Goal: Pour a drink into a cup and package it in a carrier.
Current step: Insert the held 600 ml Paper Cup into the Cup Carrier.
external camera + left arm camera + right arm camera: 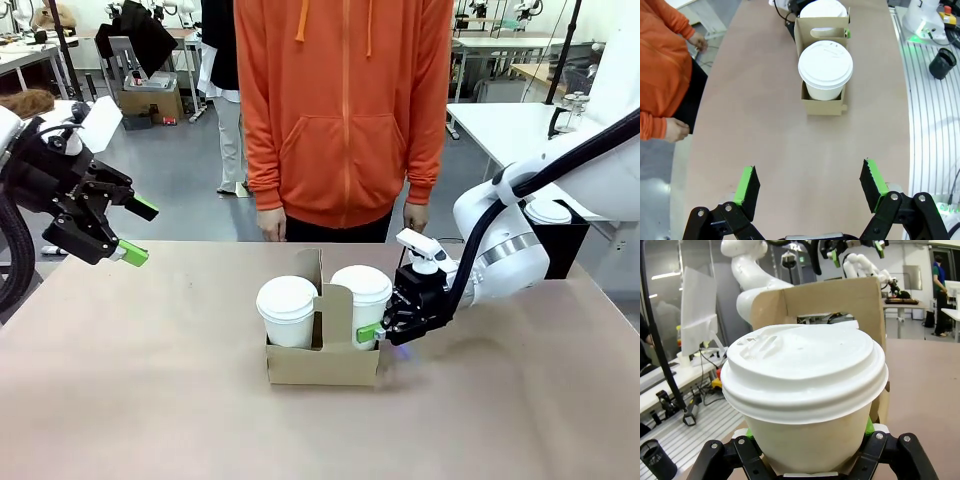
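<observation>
right hand (381,334) gripping cup (362,300), in carrier (322,362)

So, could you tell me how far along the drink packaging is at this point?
Mostly done: two lidded cups, the left cup and the right cup, sit in the carrier. In hand: the right gripper is shut on the right cup. Left: release it. The left gripper hovers open, aside.

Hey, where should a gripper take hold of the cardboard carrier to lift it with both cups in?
Probably the carrier by its upright centre handle panel, from straight above. The panel rises between the two lidded cups, with a cut-out slot, and looks thin enough for open jaws to straddle.
</observation>
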Controlling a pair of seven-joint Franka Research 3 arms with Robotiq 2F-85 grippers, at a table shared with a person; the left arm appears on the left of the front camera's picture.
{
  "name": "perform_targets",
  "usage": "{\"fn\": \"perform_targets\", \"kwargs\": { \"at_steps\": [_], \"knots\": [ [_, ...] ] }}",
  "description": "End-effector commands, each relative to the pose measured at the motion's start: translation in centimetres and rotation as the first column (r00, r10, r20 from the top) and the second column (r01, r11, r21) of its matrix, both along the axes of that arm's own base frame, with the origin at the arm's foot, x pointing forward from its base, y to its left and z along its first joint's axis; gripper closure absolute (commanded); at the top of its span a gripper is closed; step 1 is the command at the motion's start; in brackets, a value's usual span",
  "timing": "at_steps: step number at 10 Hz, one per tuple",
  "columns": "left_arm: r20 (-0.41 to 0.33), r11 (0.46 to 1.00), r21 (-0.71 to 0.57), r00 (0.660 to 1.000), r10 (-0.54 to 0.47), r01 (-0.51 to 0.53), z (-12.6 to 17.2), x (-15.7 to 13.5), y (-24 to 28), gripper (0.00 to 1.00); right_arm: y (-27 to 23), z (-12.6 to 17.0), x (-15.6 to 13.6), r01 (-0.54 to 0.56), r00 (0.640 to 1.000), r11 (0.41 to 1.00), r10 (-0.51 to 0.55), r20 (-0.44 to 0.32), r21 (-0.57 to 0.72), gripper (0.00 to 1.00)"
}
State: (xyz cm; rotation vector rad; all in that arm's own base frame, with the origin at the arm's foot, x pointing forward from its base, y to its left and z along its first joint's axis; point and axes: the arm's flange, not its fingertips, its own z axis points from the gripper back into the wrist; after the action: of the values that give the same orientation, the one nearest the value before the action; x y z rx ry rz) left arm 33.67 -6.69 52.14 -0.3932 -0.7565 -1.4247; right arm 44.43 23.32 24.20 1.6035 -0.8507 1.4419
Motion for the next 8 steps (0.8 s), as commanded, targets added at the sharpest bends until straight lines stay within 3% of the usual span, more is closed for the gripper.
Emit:
{"fn": "perform_targets", "kwargs": {
  "at_steps": [1,2,5,8],
  "knots": [
    [0.001,1.0,-0.024,1.0,-0.006,0.006,0.2,0.1,-0.1,0.0,-0.1,-0.2,0.1,-0.018,0.998,1.0,0.018,0.064,-0.002,0.18],
    [0.001,1.0,-0.024,1.0,-0.006,0.006,0.2,0.1,-0.1,0.0,-0.3,-0.6,0.1,0.006,0.996,1.0,-0.005,0.094,-0.005,0.0],
    [0.001,1.0,-0.024,1.0,-0.006,0.006,0.2,0.1,-0.1,0.0,-1.6,1.0,0.0,-0.002,0.988,0.997,0.013,0.153,-0.074,0.0],
    [0.001,1.0,-0.024,1.0,-0.006,0.006,0.2,0.1,-0.1,0.0,-6.6,3.4,0.6,0.109,0.975,0.99,-0.088,0.202,-0.094,0.0]
  ]
}}
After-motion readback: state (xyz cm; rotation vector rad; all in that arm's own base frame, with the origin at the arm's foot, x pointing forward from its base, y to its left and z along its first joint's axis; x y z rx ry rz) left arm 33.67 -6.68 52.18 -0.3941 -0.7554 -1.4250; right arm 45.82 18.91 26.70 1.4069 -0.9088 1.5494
